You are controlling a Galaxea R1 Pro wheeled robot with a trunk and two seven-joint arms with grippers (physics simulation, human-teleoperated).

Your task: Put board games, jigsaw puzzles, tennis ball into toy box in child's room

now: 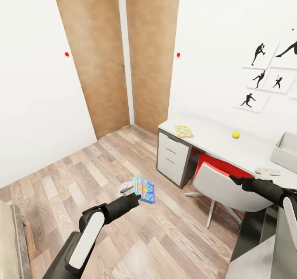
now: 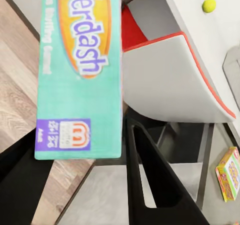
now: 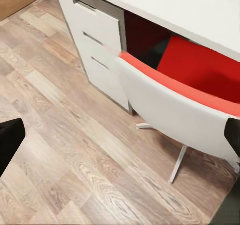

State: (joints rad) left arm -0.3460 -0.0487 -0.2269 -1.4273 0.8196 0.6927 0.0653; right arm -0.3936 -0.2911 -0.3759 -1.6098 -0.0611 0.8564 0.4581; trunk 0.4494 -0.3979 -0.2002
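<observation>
Black, two-fingered, our left gripper (image 1: 138, 197) is clamped on the edge of a flat blue cardboard game box (image 1: 144, 189), held above the wood-plank floor (image 1: 62, 176). In the left wrist view the same box (image 2: 80, 70) shows a teal face with an orange oval, white-edged purple lettering ending in "derdash", and a small purple logo patch at one corner; one black finger (image 2: 155, 180) stands beside it. Our left arm reaches forward at mid height, forearm white-panelled.

Our right gripper (image 1: 236, 180) points toward the white-shelled swivel chair with red upholstery (image 1: 222, 188); in the right wrist view its black fingertips (image 3: 10, 140) sit at opposite edges, set wide apart and holding nothing.

On the long light-grey desk top (image 1: 206, 136) with white drawers we list:
- one thin multicoloured jigsaw sheet (image 1: 184, 131), lying flat near the drawer end;
- one small yellow-green tennis ball (image 1: 235, 134), well apart from the sheet;
- one light-grey toy box with sloping sides (image 1: 285, 151), at the far right.

Another colourful game box (image 2: 230, 172) appears in the left wrist view, on a grey surface.
</observation>
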